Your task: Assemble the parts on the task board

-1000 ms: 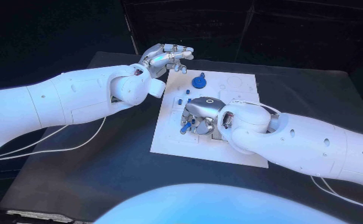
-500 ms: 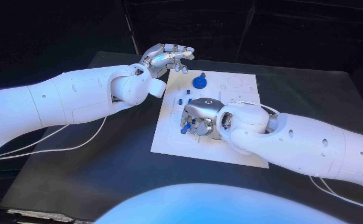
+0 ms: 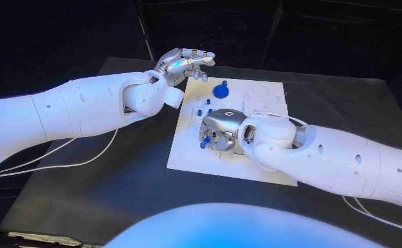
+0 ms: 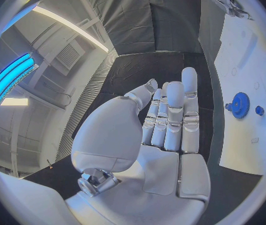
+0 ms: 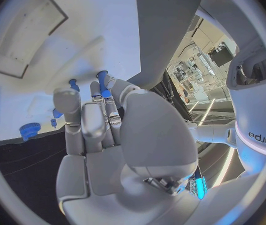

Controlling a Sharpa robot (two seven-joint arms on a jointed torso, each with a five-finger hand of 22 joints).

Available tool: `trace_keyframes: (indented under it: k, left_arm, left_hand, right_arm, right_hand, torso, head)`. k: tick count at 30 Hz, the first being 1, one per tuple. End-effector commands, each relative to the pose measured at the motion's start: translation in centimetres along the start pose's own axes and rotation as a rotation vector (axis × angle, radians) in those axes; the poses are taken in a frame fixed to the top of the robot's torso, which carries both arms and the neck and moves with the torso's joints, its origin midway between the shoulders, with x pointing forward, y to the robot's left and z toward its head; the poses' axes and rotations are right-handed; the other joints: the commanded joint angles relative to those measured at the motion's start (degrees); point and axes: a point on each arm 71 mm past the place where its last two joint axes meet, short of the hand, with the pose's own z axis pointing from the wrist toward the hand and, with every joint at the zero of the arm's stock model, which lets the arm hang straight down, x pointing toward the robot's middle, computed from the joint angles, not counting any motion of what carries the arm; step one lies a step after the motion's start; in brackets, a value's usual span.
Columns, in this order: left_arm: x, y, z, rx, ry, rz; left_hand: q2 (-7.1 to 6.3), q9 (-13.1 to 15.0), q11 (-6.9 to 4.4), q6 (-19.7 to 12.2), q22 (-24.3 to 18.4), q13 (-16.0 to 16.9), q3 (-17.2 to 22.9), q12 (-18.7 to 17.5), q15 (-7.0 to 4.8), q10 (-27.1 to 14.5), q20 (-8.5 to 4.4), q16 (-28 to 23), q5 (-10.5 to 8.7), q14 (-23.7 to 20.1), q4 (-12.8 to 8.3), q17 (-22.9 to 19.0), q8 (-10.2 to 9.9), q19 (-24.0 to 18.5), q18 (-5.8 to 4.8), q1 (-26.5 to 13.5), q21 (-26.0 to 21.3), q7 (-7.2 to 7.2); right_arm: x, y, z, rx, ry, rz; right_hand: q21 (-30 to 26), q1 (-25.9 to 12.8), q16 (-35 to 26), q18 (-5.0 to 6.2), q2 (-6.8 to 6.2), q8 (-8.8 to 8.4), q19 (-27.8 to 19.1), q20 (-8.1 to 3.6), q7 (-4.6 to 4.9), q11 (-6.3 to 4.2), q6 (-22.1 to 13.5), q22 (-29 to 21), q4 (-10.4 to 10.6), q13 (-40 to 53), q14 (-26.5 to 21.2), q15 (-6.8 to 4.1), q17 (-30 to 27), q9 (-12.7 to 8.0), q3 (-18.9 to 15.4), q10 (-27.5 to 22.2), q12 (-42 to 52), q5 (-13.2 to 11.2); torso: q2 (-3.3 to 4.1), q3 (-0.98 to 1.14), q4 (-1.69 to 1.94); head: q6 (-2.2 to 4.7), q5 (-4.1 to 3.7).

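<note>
The white task board (image 3: 268,104) lies in the middle of the black table. My right hand (image 3: 219,129) hangs low over its left middle and pinches a small blue peg (image 3: 205,141) between thumb and fingertips; the right wrist view shows this peg (image 5: 102,86) at the fingertips, just above the board (image 5: 76,45). A blue gear (image 3: 220,90) stands on the board's far part, with small blue pegs (image 3: 202,110) near it. My left hand (image 3: 184,62) hovers over the board's far left corner, fingers apart and holding nothing. The left wrist view shows the gear (image 4: 240,105) to the right of that hand's fingers (image 4: 173,97).
The board has shallow recesses and round outlines (image 3: 259,92) on its far right part. Another blue peg (image 5: 73,84) stands close to my right hand's fingers. Black table (image 3: 100,190) surrounds the board, and white cables (image 3: 75,158) trail under my left arm.
My right hand has shifted slightly over the board, still holding the blue peg. The left hand has stayed where it was.
</note>
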Motion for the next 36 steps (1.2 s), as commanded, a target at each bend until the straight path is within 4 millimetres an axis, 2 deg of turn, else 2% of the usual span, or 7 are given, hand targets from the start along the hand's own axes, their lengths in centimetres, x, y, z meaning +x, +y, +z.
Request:
trace_keyframes:
  k: [1,6,10,13,22,29,36]
  left_arm:
    - [0.2,-0.2,0.1,0.009,0.013,-0.006]
    - [0.2,-0.2,0.1,0.008,0.014,-0.007]
    - [0.2,-0.2,0.1,0.008,0.015,-0.007]
    - [0.3,-0.1,0.1,0.006,0.017,-0.008]
    - [0.2,-0.1,0.1,0.004,0.018,-0.008]
    - [0.2,-0.1,0.1,0.004,0.017,-0.008]
    - [0.0,-0.1,0.1,0.004,0.014,-0.007]
  left_hand:
    - [-0.25,-0.1,0.02,-0.2,-0.1,-0.1,0.4,0.4,0.03,-0.5,-0.05,-0.3,0.2,-0.3,0.1,0.0,0.4,0.3,0.71,-0.2,-0.2,-0.04]
    - [-0.25,-0.1,0.02,-0.2,-0.1,-0.1,0.4,0.4,0.03,-0.5,-0.05,-0.3,0.2,-0.3,0.1,0.0,0.4,0.3,0.71,-0.2,-0.2,-0.04]
    - [-0.25,-0.1,0.02,-0.2,-0.1,-0.1,0.4,0.4,0.03,-0.5,-0.05,-0.3,0.2,-0.3,0.1,0.0,0.4,0.3,0.71,-0.2,-0.2,-0.04]
    - [-0.25,-0.1,0.02,-0.2,-0.1,-0.1,0.4,0.4,0.03,-0.5,-0.05,-0.3,0.2,-0.3,0.1,0.0,0.4,0.3,0.71,-0.2,-0.2,-0.04]
    - [-0.25,-0.1,0.02,-0.2,-0.1,-0.1,0.4,0.4,0.03,-0.5,-0.05,-0.3,0.2,-0.3,0.1,0.0,0.4,0.3,0.71,-0.2,-0.2,-0.04]
    - [-0.28,-0.1,0.07,-0.4,-0.1,-0.1,0.4,0.5,0.07,-0.7,-0.02,-0.3,0.19,-0.4,0.1,-0.1,0.4,0.3,0.71,-0.3,-0.3,0.01]
    - [-0.28,-0.1,0.07,-0.4,-0.1,-0.1,0.4,0.5,0.07,-0.7,-0.02,-0.3,0.19,-0.4,0.1,-0.1,0.4,0.3,0.71,-0.3,-0.3,0.01]
  right_arm:
    - [-0.1,0.2,0.2,-0.001,-0.007,-0.015]
    - [1.0,0.3,0.2,-0.001,0.016,-0.017]
    - [1.5,0.3,0.3,-0.001,0.024,-0.018]
    - [1.6,0.3,0.2,-0.001,0.021,-0.017]
    - [1.2,0.3,-0.1,-0.01,-0.048,0.007]
    - [0.6,0.0,-0.7,-0.017,-0.135,0.038]
    - [0.2,-0.5,-2.2,-0.024,-0.197,0.062]
  right_hand:
    - [-0.5,-1.5,-0.6,-0.98,-0.27,-0.73,-0.8,0.45,0.46,0.2,-1.4,-0.7,0.3,-0.5,0.5,0.52,-0.6,-0.2,-0.6,-1.5,-1.3,0.7]
    - [-0.9,-2.7,-0.7,-0.85,-0.91,-1.04,-1.3,1.03,1.12,0.93,-3.0,-1.3,0.6,-1.0,0.4,1.13,-0.9,-0.2,-1.0,-3.2,-2.5,0.9]
    - [-1.1,-3.0,-0.6,-0.76,-1.06,-1.03,-1.6,1.21,1.27,1.11,-3.6,-1.7,0.7,-1.1,0.3,1.29,-0.9,-0.2,-1.1,-3.5,-2.7,0.9]
    - [-2.0,-3.2,-0.7,-0.49,-1.23,-1.07,-2.3,1.34,1.19,1.21,-4.3,-3.0,0.7,-1.2,0.2,1.42,-1.1,-0.2,-1.2,-4.0,-3.0,1.0]
    - [-5.6,-4.3,-3.3,0.44,-2.03,-0.98,-5.5,2.12,1.44,2.1,-7.6,-8.4,0.7,-1.5,-2.4,2.25,-5.8,-0.2,-2.9,-9.3,-3.9,0.9]
    - [-6.8,-4.6,-3.9,0.73,-1.96,-0.84,-6.4,2.42,1.51,2.28,-9.5,-10.1,0.6,-1.2,-3.4,2.49,-7.6,-0.1,-5.7,-12.5,-2.3,1.2]
    - [-7.0,-4.5,-4.0,0.75,-1.76,-0.76,-6.5,2.44,1.51,2.27,-9.6,-10.4,0.6,-1.2,-3.5,2.47,-8.0,0.0,-6.2,-12.7,-1.7,1.4]
  torso:
    - [-0.01,-0.03,0.02]
    - [0.0,0.02,0.1]
    - [0.04,-0.04,0.06]
    - [0.0,0.03,-0.01]
    - [0.0,0.04,-0.02]
    - [0.01,0.05,-0.08]
    - [-0.04,-0.01,-0.07]
  head:
    - [0.0,-0.11]
    - [0.0,-0.04]
    - [0.0,-0.05]
    - [0.0,0.07]
    - [0.0,-0.02]
    - [0.0,-0.29]
    - [0.0,-0.75]
